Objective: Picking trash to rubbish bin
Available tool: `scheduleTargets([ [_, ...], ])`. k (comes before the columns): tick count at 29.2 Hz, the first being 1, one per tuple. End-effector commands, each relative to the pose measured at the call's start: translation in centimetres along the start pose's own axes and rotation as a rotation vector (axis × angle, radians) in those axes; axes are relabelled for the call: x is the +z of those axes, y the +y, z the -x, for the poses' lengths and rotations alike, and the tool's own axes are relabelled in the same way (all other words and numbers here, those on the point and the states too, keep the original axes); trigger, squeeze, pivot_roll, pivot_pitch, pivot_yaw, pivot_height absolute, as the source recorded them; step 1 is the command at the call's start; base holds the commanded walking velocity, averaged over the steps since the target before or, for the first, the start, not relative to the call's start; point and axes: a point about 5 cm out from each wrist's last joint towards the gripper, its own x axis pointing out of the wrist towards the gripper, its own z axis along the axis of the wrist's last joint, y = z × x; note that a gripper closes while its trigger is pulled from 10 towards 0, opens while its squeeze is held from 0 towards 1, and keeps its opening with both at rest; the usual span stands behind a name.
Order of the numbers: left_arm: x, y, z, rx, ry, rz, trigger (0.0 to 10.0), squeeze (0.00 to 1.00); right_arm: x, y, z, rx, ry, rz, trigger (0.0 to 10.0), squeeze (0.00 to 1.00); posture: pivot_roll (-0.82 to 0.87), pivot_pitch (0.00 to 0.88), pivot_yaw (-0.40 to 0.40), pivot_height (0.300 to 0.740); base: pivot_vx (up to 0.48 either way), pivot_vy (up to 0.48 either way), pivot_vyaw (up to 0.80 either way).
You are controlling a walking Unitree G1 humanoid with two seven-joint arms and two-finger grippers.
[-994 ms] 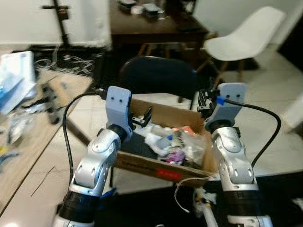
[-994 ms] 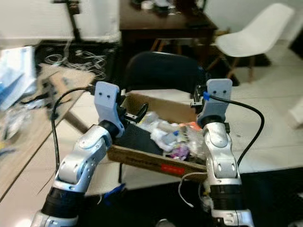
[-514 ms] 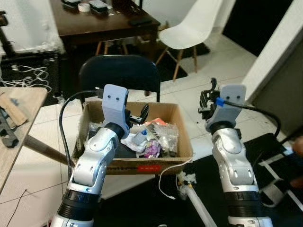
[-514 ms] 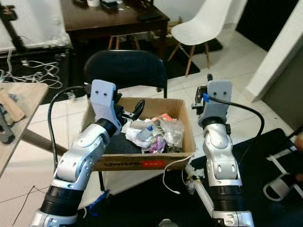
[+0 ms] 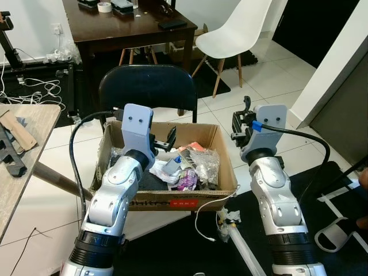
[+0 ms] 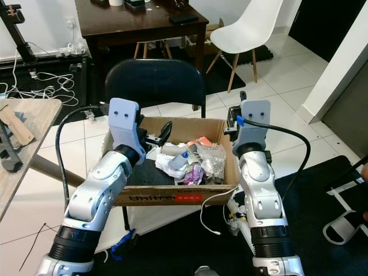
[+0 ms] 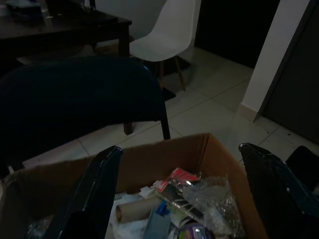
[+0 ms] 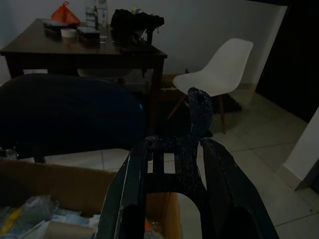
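Observation:
A cardboard box [image 5: 172,202] rests on a black chair [image 5: 146,86] in front of me. It holds trash [image 5: 187,167]: crumpled plastic, paper, a cardboard tube and wrappers. My left gripper [image 5: 170,137] hovers over the box's back left part, open, with its fingers [image 7: 94,199] spread wide above the trash [image 7: 189,199]. My right gripper [image 5: 240,122] is raised beside the box's back right corner. In the right wrist view it [image 8: 174,149] is shut on a black plastic piece [image 8: 187,134] that sticks up between the fingers.
A dark wooden table [image 5: 123,26] and a white chair [image 5: 238,31] stand behind the black chair. A wooden desk [image 5: 17,155] with a piece of wood and black parts lies to my left. A black mat [image 5: 333,195], a white cable [image 5: 201,224] and a white rod [image 5: 238,244] lie on the floor at my right.
The whole view swung and steadied as the camera moved. My right gripper has shifted a little left, closer to the box's back right corner. The left gripper stays over the box.

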Motion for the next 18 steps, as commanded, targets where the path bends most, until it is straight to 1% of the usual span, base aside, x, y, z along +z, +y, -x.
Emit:
scheduleTargets([
  [1, -0.37, 0.07, 0.15, 0.008, 0.012, 0.014, 10.0, 0.0, -0.4, -0.14, 0.38, -0.002, 0.012, 0.002, 10.0, 0.0, -0.02, 0.122, -0.012, 0.74, 0.405, 0.0, 0.0],
  [10, -0.35, 0.0, -0.05, 0.006, 0.014, 0.017, 10.0, 0.0, -0.54, 0.16, 0.45, 0.012, 0.02, -0.001, 10.0, 0.0, -0.02, 0.113, -0.013, 0.74, 0.407, 0.0, 0.0],
  [13, -0.41, 0.07, -0.07, 0.02, 0.013, 0.002, 10.0, 0.0, -0.62, 0.2, 0.44, 0.018, 0.026, 0.001, 10.0, 0.0, -0.02, 0.113, -0.013, 0.74, 0.365, 0.0, 0.0],
  [15, -0.42, 0.19, -0.03, 0.043, 0.001, -0.003, 10.0, 0.0, -0.69, 0.22, 0.45, 0.021, 0.03, 0.002, 10.0, 0.0, -0.02, 0.107, -0.015, 0.74, 0.0, 0.0, 0.0],
  [18, -0.47, 0.24, 0.01, 0.046, -0.001, -0.003, 10.0, 0.0, -0.81, 0.25, 0.48, 0.025, 0.036, 0.002, 10.0, 0.0, -0.02, 0.107, -0.015, 0.74, 0.0, 0.0, 0.0],
])
